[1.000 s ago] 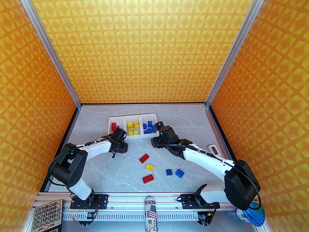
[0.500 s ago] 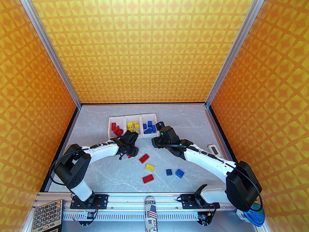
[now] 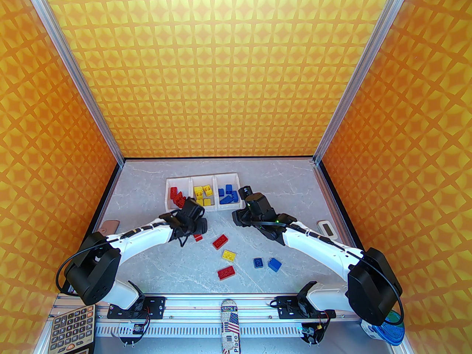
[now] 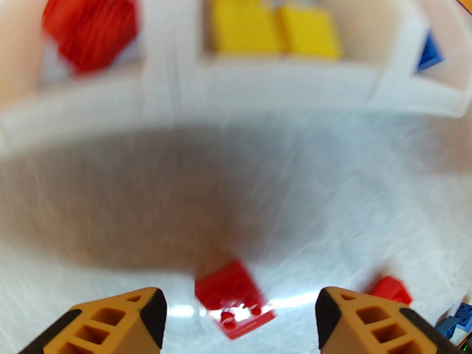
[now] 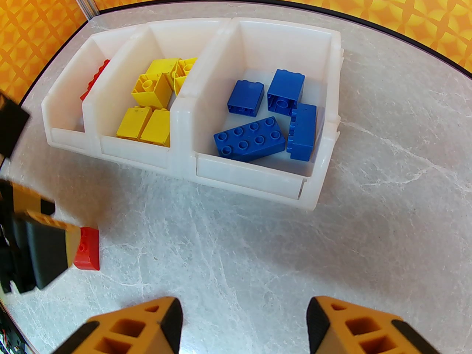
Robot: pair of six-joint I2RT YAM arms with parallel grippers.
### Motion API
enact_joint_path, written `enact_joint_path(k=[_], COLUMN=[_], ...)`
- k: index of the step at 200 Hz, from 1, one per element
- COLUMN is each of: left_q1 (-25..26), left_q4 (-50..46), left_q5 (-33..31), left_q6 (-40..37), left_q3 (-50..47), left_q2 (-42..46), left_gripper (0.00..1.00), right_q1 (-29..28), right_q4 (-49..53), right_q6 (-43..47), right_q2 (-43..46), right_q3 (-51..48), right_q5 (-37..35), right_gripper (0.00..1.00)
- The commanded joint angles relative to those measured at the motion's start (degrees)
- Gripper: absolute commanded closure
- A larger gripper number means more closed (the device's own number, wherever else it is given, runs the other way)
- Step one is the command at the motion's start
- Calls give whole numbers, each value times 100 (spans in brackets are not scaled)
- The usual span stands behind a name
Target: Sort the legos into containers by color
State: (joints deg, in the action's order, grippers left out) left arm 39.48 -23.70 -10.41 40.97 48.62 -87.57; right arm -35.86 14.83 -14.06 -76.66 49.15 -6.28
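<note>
A printed cylinder (image 3: 230,325) lies across the metal rail (image 3: 191,304) at the near edge, midway between the two arm bases. Near its near end the word "Place" is readable, written along the cylinder's length. Just beyond that word it carries a stars-and-stripes flag picture (image 3: 232,326). At its far end are two lines of small capitals, too blurred to read with certainty.

The calculator (image 3: 72,330) at the near left corner has marked keys, too small to read. The small white device (image 3: 326,229) at the right has a display that cannot be read.
</note>
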Motion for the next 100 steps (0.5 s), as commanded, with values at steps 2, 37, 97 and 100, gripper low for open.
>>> enact_joint_path(k=[2,37,97,100], left_q1=[171,267,365,367], left_q4=[-18,-6,-26,-29], left_q5=[-368,-402,-401,-407], left_q6=[808,878,843,842], left_q3=[-120,-57,138,145], left_q2=[69,-173,-625,-643], left_gripper=[28,28,37,38], right_q1=[17,17,13,12], right_q4=[84,64,64,66], right_q6=[51,44,41,44], right_q2=[150,182,183,171], right_q3=[-89,-124,-124,-124], right_q5=[-55,-43,-56,-49], right_gripper=[39,39,39,39])
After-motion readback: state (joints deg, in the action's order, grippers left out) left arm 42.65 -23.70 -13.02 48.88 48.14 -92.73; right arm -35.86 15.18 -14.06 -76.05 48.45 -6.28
